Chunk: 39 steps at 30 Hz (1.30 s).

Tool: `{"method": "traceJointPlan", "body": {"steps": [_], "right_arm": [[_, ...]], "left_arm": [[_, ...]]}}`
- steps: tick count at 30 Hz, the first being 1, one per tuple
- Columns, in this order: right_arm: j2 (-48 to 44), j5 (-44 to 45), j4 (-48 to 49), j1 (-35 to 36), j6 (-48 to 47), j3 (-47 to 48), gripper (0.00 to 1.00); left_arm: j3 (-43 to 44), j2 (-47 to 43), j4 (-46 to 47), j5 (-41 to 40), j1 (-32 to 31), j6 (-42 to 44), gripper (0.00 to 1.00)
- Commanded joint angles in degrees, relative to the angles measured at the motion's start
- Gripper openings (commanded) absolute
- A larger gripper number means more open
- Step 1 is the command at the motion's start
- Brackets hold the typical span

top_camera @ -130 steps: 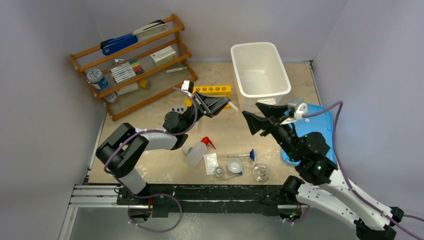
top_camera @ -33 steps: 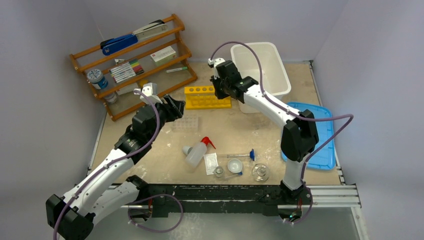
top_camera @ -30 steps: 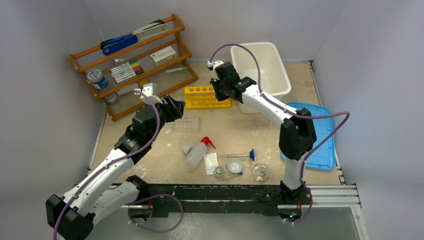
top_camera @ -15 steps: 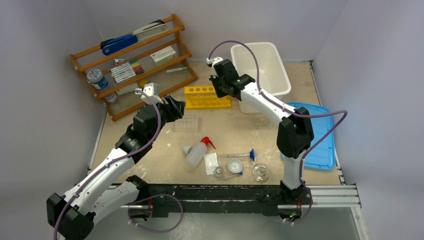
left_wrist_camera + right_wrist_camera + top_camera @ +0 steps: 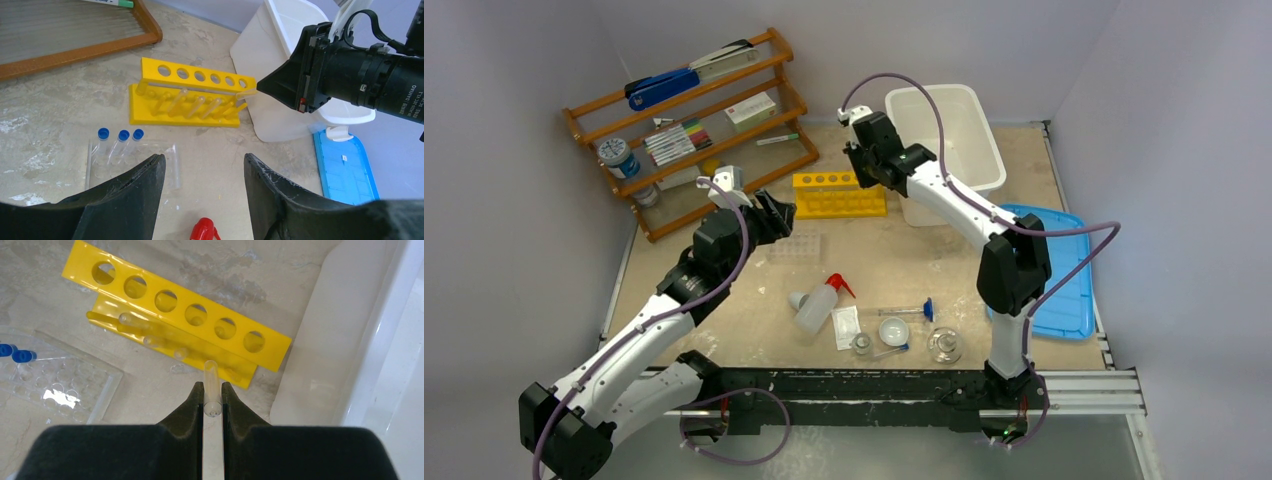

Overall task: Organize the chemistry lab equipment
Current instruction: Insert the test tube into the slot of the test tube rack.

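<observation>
My right gripper (image 5: 212, 390) is shut on a clear tube (image 5: 211, 377) with no cap, held just above the right end of the yellow six-hole rack (image 5: 175, 310). The rack (image 5: 839, 195) holds several clear tubes. My left gripper (image 5: 202, 160) hangs open and empty above the table, near the clear tube tray (image 5: 150, 160), where three blue-capped tubes (image 5: 120, 137) lie. The white squeeze bottle (image 5: 816, 305) with its red nozzle lies mid-table. Near the front edge are a blue-capped tube (image 5: 909, 312), a dish (image 5: 894, 330) and small glass flasks (image 5: 944, 345).
A white bin (image 5: 931, 92) stands just to the right of the rack, close to my right gripper (image 5: 864, 175). A blue lid (image 5: 1069, 270) lies at the right. The wooden shelf (image 5: 684, 130) with stapler, markers and boxes fills the back left.
Over four seconds my left arm drew back from the rack and my right arm reached over to it with the tube. In the last second the right gripper only shifted slightly.
</observation>
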Motion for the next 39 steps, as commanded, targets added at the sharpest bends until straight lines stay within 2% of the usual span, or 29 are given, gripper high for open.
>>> {"method": "traceJointPlan", "body": {"steps": [1, 39], "right_arm": [[0.8, 0.9, 1.5, -0.2, -0.9, 3.0, 0.0], [1.1, 0.7, 2.9, -0.2, -0.7, -2.8, 0.0]], "left_arm": [[1.5, -0.3, 1.8, 0.3, 0.2, 1.5, 0.58], [1.0, -0.5, 1.8, 1.0, 0.2, 1.2, 0.58]]}}
